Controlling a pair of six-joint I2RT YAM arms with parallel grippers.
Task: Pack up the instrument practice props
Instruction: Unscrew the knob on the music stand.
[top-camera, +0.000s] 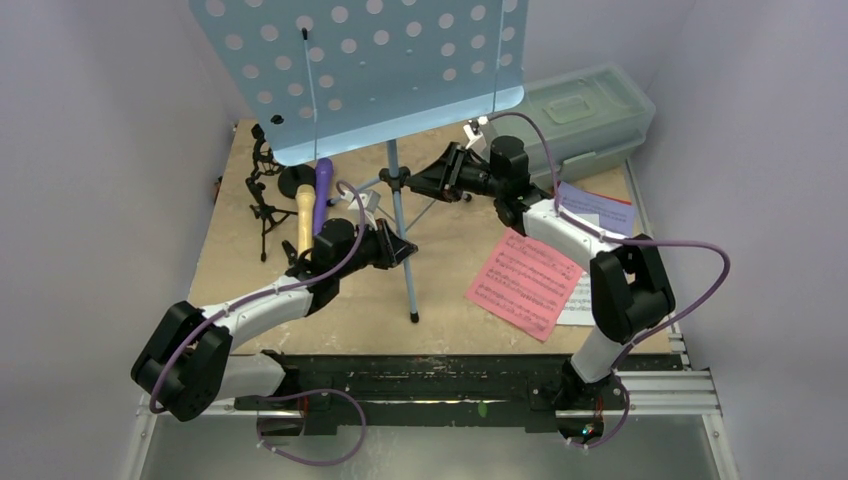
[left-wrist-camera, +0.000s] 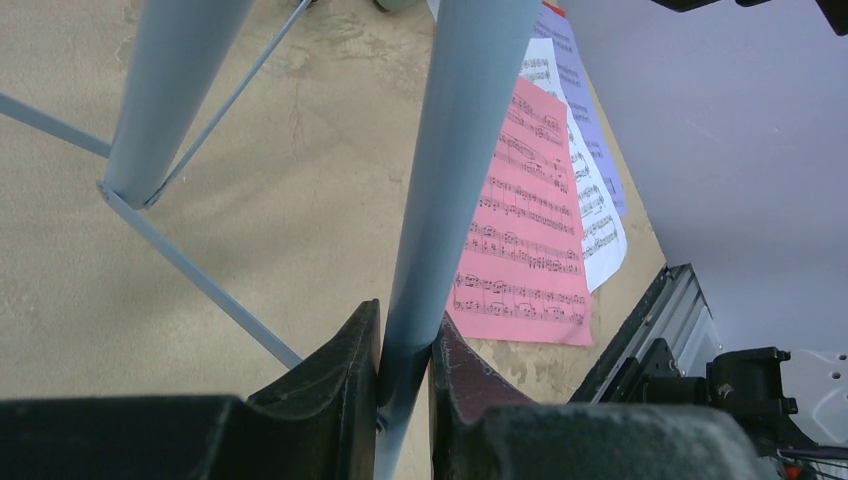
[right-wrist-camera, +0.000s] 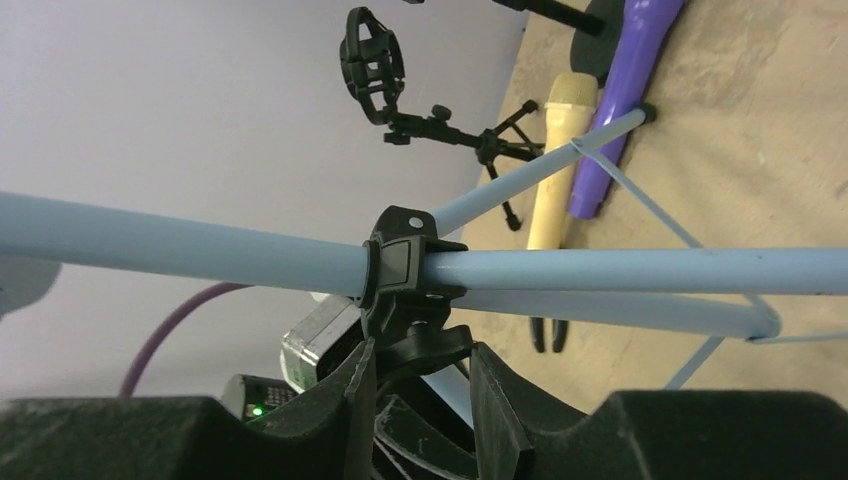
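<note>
The pale-blue perforated music rack (top-camera: 370, 70) stands on its tripod mid-table. My left gripper (top-camera: 400, 250) (left-wrist-camera: 405, 325) is shut on one pale-blue tripod tube (left-wrist-camera: 450, 170). My right gripper (top-camera: 415, 182) (right-wrist-camera: 420, 350) is shut on the wing knob (right-wrist-camera: 445, 345) of the black clamp (right-wrist-camera: 400, 265) on the rack's pole. A purple microphone (top-camera: 322, 190) (right-wrist-camera: 620, 100) and a tan one (top-camera: 304, 225) (right-wrist-camera: 555, 170) lie at back left, beside a ring tripod holder (top-camera: 262, 190) (right-wrist-camera: 375, 60) and a round-base holder (top-camera: 297, 180). Pink (top-camera: 525, 280), white (top-camera: 580, 300) and lavender (top-camera: 600, 208) sheets lie at right.
A translucent grey-green lidded box (top-camera: 580, 115) sits at the back right, behind the rack. The rack's thin struts (left-wrist-camera: 200, 280) and legs spread over the tan tabletop (top-camera: 450, 320). A metal rail (top-camera: 690, 385) runs along the near edge.
</note>
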